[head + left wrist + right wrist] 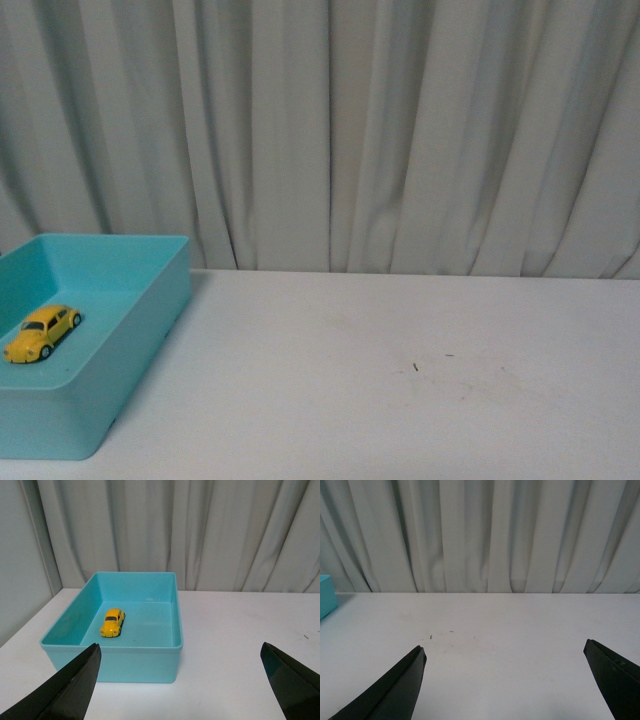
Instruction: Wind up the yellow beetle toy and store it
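Observation:
The yellow beetle toy (42, 333) rests on its wheels on the floor of a turquoise box (150, 330) at the table's left end. The left wrist view looks into that box (177, 630) and shows the toy (112, 622) near its middle. My left gripper (180, 652) is open, drawn back from the box's near wall, with nothing between its black fingers (82, 672). My right gripper (504, 650) is open too, over bare white table, far from the toy. Neither arm appears in the front view.
A white tabletop (400, 380) stretches right of the box, with a few small dark specks (415, 367). Pale pleated curtains (330, 130) close off the back edge. A sliver of the box (326, 597) shows at the right wrist view's edge.

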Controlling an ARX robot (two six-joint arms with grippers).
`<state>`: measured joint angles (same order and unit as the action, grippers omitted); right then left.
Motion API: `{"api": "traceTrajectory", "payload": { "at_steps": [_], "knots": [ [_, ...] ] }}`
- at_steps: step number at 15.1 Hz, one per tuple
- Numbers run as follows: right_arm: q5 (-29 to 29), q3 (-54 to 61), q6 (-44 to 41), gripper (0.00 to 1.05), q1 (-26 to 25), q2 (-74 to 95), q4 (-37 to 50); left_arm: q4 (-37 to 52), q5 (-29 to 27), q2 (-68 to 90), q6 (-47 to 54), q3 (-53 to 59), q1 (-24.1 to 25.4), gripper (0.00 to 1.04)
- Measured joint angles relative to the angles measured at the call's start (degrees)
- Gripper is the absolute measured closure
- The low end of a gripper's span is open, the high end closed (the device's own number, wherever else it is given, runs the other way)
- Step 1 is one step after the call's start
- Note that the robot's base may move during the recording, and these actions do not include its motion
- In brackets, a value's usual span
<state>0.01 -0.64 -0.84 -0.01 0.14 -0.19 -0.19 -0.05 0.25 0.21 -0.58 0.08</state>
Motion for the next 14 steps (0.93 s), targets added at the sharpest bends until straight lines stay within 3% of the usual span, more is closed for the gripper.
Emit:
{"api": "traceTrajectory", "payload": {
  "at_steps": [14],
  "knots": [
    [0.0,0.0,0.0,0.07,0.0,0.0,-0.02,0.0,0.0,0.0,0.0,0.02,0.0,0.07]
  ]
}}
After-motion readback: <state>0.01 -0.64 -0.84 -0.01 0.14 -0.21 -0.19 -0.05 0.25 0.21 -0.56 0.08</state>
